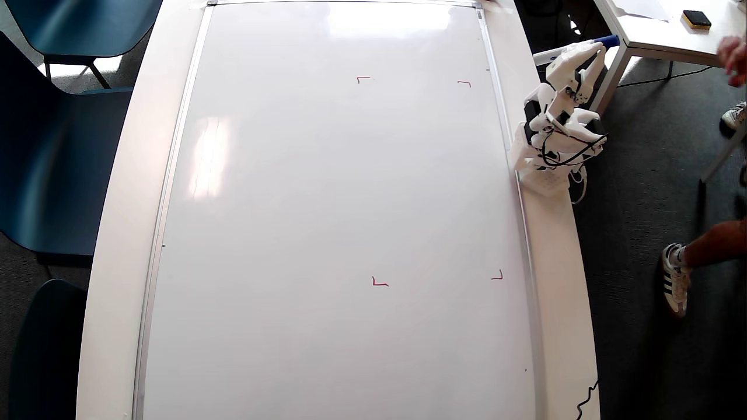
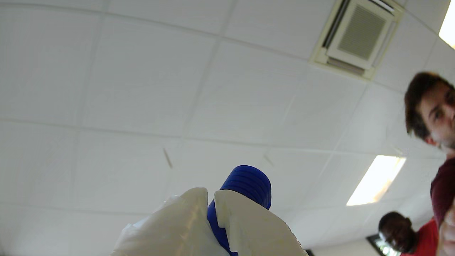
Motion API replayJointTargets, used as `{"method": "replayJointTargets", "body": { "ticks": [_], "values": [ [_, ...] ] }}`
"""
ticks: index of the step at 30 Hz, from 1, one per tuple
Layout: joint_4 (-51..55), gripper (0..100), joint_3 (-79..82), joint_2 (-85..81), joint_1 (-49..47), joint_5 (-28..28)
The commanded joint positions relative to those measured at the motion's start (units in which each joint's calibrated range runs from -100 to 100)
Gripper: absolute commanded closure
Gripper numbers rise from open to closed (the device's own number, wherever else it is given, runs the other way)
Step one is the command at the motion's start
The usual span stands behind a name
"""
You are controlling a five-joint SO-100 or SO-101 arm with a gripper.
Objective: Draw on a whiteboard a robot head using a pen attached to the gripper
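Observation:
The whiteboard (image 1: 327,192) fills the table in the overhead view, glossy and bare apart from four small red corner marks (image 1: 379,283). No robot head is in view on it. The white arm sits folded at the board's right edge, off the drawing surface. Its gripper (image 1: 595,52) points up and to the right, shut on the pen (image 1: 607,41), a white marker with a blue end. The wrist view faces the ceiling: the two white fingers of the gripper (image 2: 211,193) close around the blue end of the pen (image 2: 247,185).
A smaller white side table (image 1: 653,41) with a yellow-and-black eraser (image 1: 696,19) stands at the top right. A person's shoe (image 1: 676,280) and hand (image 1: 732,55) are at the right. Blue chairs (image 1: 58,146) line the left. Two people (image 2: 430,106) show in the wrist view.

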Motion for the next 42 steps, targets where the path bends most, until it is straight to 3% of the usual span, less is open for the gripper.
{"method": "replayJointTargets", "body": {
  "ticks": [1, 32, 38, 42],
  "values": [
    [0.4, 99, 0.4, 0.6, 0.4, 0.3],
    [0.5, 99, 0.4, 1.0, -0.1, 0.2],
    [8.2, 99, -6.1, 6.4, -0.2, 0.2],
    [21.4, 99, -19.1, 15.7, -0.2, 0.3]
  ]
}}
